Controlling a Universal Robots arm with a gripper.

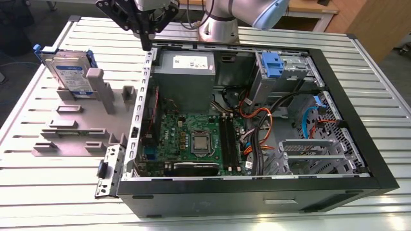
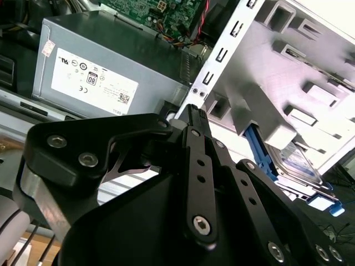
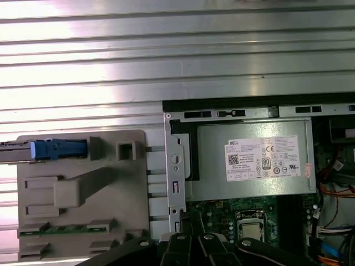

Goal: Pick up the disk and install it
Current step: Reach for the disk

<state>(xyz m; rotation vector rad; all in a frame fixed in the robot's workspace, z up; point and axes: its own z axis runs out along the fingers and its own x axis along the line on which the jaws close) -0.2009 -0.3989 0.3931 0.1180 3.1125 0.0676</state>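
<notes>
The disk, a silver drive with a white-and-blue label in a bright blue carrier, stands on edge in a grey holder at the exterior view's left. The first wrist view shows the disk edge-on, and in the second wrist view the disk lies beyond the fingers. My black gripper hangs above the far left corner of the open computer case, to the right of the disk and apart from it. Its fingers meet at one tip with nothing between them.
Inside the case are a grey power supply box with a white sticker, the green motherboard, loose cables, and a silver drive cage with a blue latch. Everything rests on a slatted metal table.
</notes>
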